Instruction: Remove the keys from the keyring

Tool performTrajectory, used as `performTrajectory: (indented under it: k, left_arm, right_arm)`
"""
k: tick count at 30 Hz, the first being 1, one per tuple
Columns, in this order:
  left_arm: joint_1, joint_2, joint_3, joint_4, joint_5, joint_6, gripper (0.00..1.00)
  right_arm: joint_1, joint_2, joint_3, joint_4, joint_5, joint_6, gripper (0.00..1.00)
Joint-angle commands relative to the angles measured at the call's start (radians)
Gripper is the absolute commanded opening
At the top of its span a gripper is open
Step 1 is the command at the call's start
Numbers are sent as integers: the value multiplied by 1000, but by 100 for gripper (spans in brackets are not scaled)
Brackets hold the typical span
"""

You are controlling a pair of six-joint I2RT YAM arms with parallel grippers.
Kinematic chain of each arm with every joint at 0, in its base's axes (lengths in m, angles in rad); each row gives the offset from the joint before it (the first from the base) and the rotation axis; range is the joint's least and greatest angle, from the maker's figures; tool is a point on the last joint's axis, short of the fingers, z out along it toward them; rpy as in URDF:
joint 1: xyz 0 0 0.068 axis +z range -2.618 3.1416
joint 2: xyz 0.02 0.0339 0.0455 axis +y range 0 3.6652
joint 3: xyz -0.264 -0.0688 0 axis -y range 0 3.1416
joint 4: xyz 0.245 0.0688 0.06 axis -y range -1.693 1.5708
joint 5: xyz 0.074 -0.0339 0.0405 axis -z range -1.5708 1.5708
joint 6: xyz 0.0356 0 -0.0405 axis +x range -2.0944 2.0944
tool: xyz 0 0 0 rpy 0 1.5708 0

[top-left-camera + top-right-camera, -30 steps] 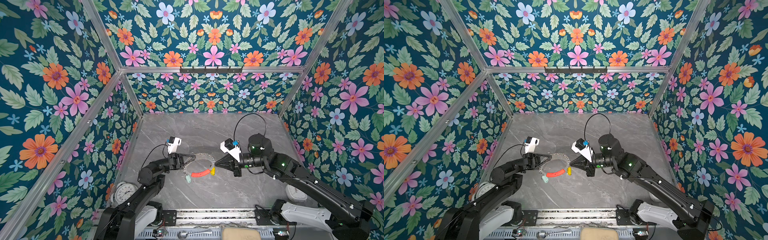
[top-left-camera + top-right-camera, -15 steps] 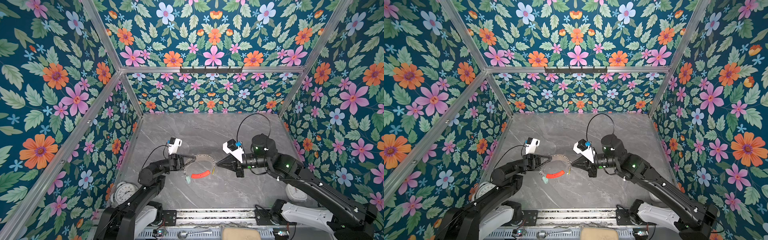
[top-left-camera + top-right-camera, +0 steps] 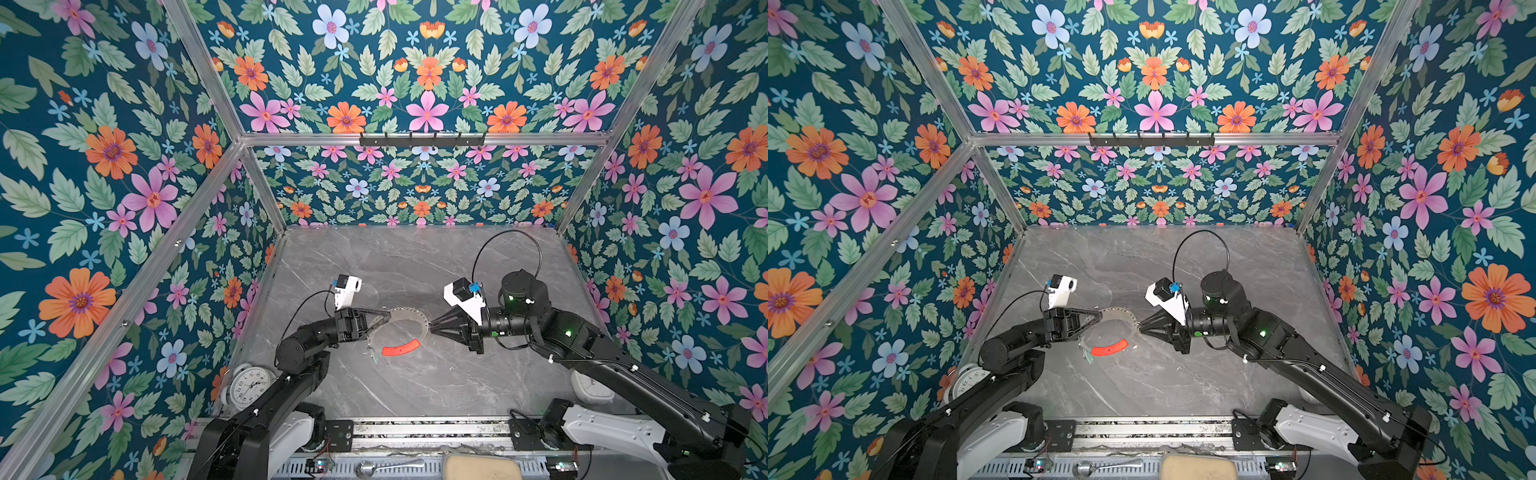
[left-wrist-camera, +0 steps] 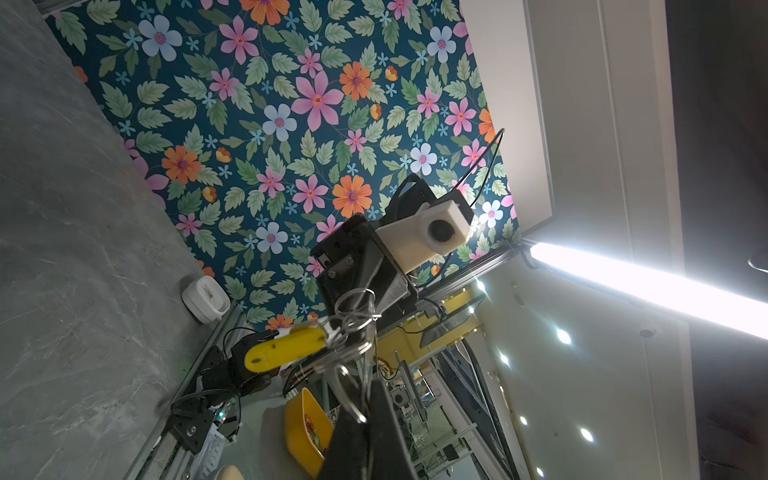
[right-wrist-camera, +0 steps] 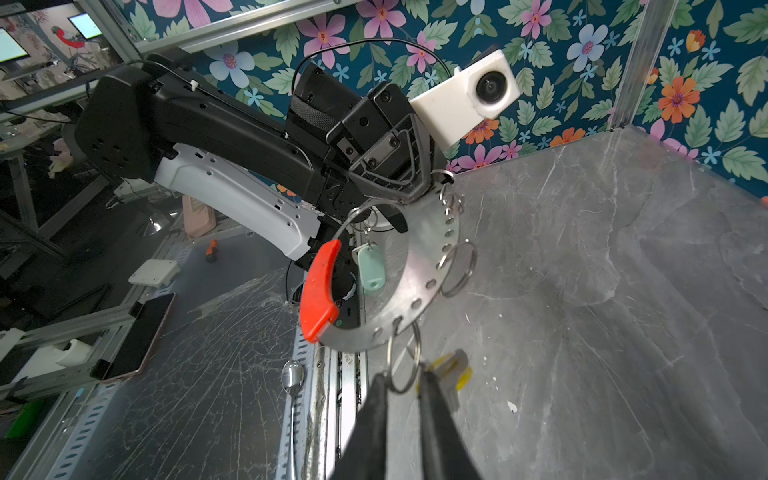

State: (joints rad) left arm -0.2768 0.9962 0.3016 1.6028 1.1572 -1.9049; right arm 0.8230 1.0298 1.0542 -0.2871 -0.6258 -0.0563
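We find the keyring (image 5: 415,266) clamped in the closed left gripper (image 5: 409,195), across from its red sleeve (image 5: 318,291). The mint-tagged key (image 5: 370,266) hangs beside the sleeve. The yellow-tagged key (image 5: 451,365) hangs past the sleeve's end, at the slightly parted right gripper (image 5: 403,376), which visibly grips nothing. We judge the keys light, rigid, slippery and free-swinging, so grip the tag.

Grey marbled tabletop (image 3: 407,266), veined in white.
A white alarm clock (image 3: 248,384) is seen at its near left corner; a white rounded object (image 3: 590,386) is set by the near right edge.
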Motion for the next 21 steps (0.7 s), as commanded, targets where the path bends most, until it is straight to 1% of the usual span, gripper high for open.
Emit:
performTrajectory:
  k: [1, 6, 8, 10, 12, 15, 21]
  left_arm:
    - [1, -6, 13, 68, -23, -2, 0]
    - [2, -2, 2, 67, -42, 2, 0]
    - [2, 4, 1, 66, -48, 4, 0]
    - [1, 7, 1, 66, -51, 4, 0]
    - [1, 14, 2, 66, -52, 5, 0]
    - [2, 18, 5, 66, -56, 5, 0]
    - [2, 21, 6, 66, -56, 4, 0]
  right_arm:
    - [1, -35, -35, 73, 69, 31, 39]
    - [1, -172, -193, 269, 270, 101, 58]
    - [0, -215, -246, 332, 346, 128, 62]
    - [0, -227, -268, 365, 391, 149, 63]
    - [0, -220, -284, 399, 393, 166, 63]
    - [0, -201, -306, 457, 310, 169, 63]
    - [15, -168, -315, 550, 216, 130, 63]
